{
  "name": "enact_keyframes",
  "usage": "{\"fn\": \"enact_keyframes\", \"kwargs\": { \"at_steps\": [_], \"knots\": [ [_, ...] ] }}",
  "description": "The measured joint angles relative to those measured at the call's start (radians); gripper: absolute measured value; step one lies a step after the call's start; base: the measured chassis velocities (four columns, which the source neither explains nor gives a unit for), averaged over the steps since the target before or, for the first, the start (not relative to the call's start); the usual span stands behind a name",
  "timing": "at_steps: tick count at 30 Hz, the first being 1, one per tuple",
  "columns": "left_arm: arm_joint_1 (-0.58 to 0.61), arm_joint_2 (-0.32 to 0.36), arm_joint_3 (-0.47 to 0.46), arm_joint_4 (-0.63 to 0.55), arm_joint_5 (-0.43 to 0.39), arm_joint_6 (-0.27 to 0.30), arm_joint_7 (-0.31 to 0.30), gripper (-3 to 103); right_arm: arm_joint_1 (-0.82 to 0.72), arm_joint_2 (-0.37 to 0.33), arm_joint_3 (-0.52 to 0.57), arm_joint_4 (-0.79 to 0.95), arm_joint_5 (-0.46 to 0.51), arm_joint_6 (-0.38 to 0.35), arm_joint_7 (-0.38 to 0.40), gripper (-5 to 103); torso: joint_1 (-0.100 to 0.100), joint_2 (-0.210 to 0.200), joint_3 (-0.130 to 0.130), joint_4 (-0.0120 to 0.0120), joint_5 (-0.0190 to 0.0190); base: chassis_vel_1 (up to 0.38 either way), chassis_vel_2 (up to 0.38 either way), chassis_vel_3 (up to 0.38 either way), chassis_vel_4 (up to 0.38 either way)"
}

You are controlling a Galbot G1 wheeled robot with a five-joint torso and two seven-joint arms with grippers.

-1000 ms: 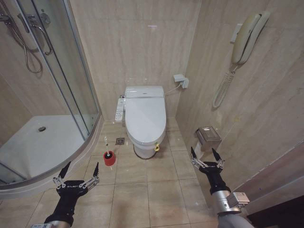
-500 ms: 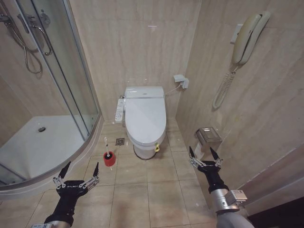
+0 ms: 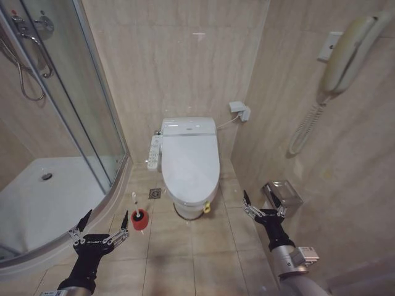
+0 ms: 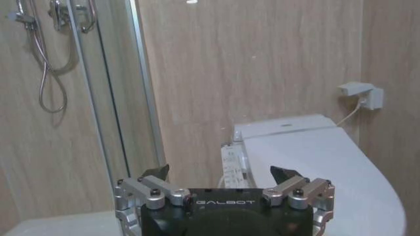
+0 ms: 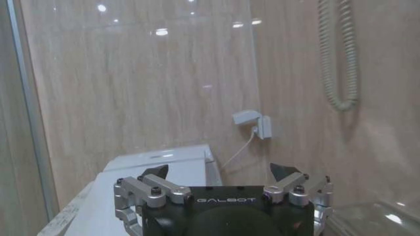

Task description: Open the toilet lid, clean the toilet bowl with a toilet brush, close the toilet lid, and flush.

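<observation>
A narrow bathroom tiled in beige, with a glass shower enclosure (image 3: pixel 62 123) on the robot's left and a wall phone (image 3: pixel 345 55) on its right, closes in around the work. Nearest, low in the head view, the left gripper (image 3: pixel 102 223) and the right gripper (image 3: pixel 264 203) hover above the floor tiles, both with fingers spread wide and nothing between them, apparently held ready ahead of any contact. Just beyond the left gripper stands the toilet brush (image 3: pixel 138 213), its thin white handle rising from a small red cup on the floor beside the toilet's base, likely within that arm's reach. Farther on, against the back wall, the toilet bowl (image 3: pixel 185 206) sits with the toilet lid (image 3: pixel 190 163) shut flat over it, glossy white and smooth, and a long button panel (image 3: pixel 153 153) at its side.
</observation>
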Motion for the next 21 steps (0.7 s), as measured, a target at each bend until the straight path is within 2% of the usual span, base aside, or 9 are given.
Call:
{"fn": "enact_keyframes", "kwargs": {
  "at_steps": [16, 21],
  "knots": [
    [0.000, 0.000, 0.000, 0.000, 0.000, 0.000, 0.000, 100, -0.008, -0.004, -0.016, -0.008, 0.000, 0.015, 0.001, 100, -0.001, 0.000, 0.000, 0.0001, 0.0001, -0.148, 0.156, 0.149, -0.151],
    [0.000, 0.000, 0.000, 0.000, 0.000, 0.000, 0.000, 100, -0.030, -0.008, -0.008, -0.045, -0.010, 0.082, -0.005, 100, 0.000, 0.000, 0.000, -0.0003, 0.0000, -0.174, 0.147, 0.133, -0.160]
  ]
}}
